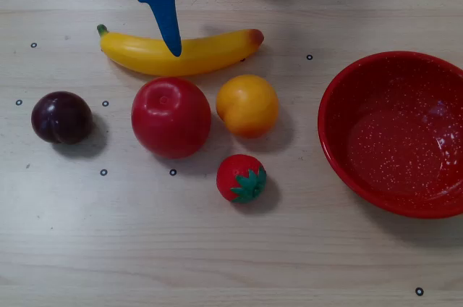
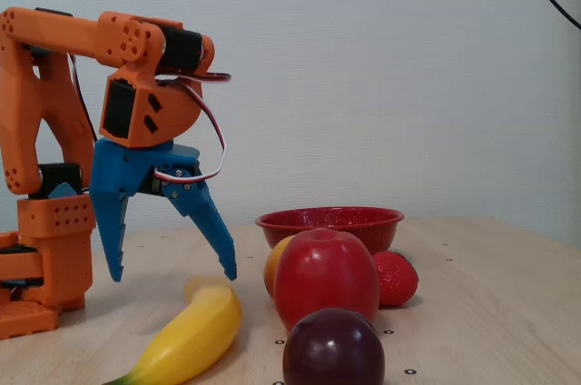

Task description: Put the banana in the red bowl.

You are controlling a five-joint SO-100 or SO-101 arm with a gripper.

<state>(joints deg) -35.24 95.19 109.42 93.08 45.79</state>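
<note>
The long curved glossy yellow plastic banana (image 1: 177,54) lies across the upper left of the overhead view, its green stem tip toward the left edge and its orange-red end toward the centre, resting flat on the pale wood-grain table (image 1: 217,249). In the fixed view it runs from the bottom left toward the middle (image 2: 191,330). The blue two-finger gripper (image 2: 172,278) on the orange arm hangs over it with its fingers spread wide, one tip behind the banana and the other in front of it, both still well above the table and not touching the fruit; this looks like a straddle meant to close across the banana's narrow width near mid-length, where a pinch should balance. In the overhead view only one blue finger (image 1: 166,21) shows clearly, pointing down onto the banana's upper edge. The large round glossy red bowl with white speckles (image 1: 340,90) sits empty at the right edge of the overhead view, well apart from the banana. A shiny red plastic apple (image 1: 171,116) and a round orange-yellow fruit (image 1: 247,106) lie just below the banana, near it, so the front finger has little room on that side. A dark purple plum (image 1: 61,116) and a small red strawberry (image 1: 241,177) lie farther off
</note>
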